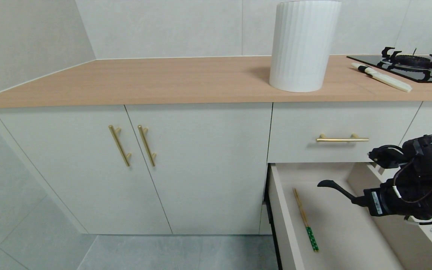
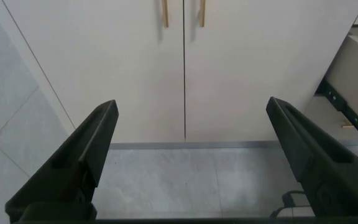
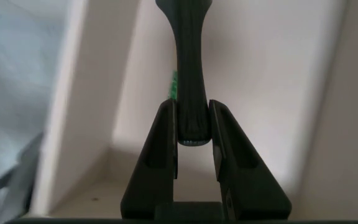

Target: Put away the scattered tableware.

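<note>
Partway through, I'd say. The drawer [image 1: 280, 213] at the lower right of the head view is pulled open, and a pair of chopsticks [image 1: 305, 219] with green ends already lies inside along its left wall, so that bit looks sorted.

The right gripper [image 1: 364, 201] sits over the open drawer at the right edge of the frame, clamped on the handle of a dark utensil [image 1: 335, 188]. That utensil sticks out to the left above the drawer floor and isn't touching it as far as I can tell. The right wrist view shows the same thing: the fingers [image 3: 165, 140] pinch the dark handle tight. Can't really say whether it's a spoon or a ladle.

What's left: drop that utensil in. There's also a long cream-coloured piece [image 1: 381, 77] on the countertop [image 1: 144, 80] at the upper right, just beside the stove [image 1: 414, 63]. If it counts as tableware, it needs a trip too. Then the drawer wants closing.

The left gripper [image 2: 191, 109] is spread wide with nothing in it, facing the cabinet doors [image 2: 241, 62].
</note>
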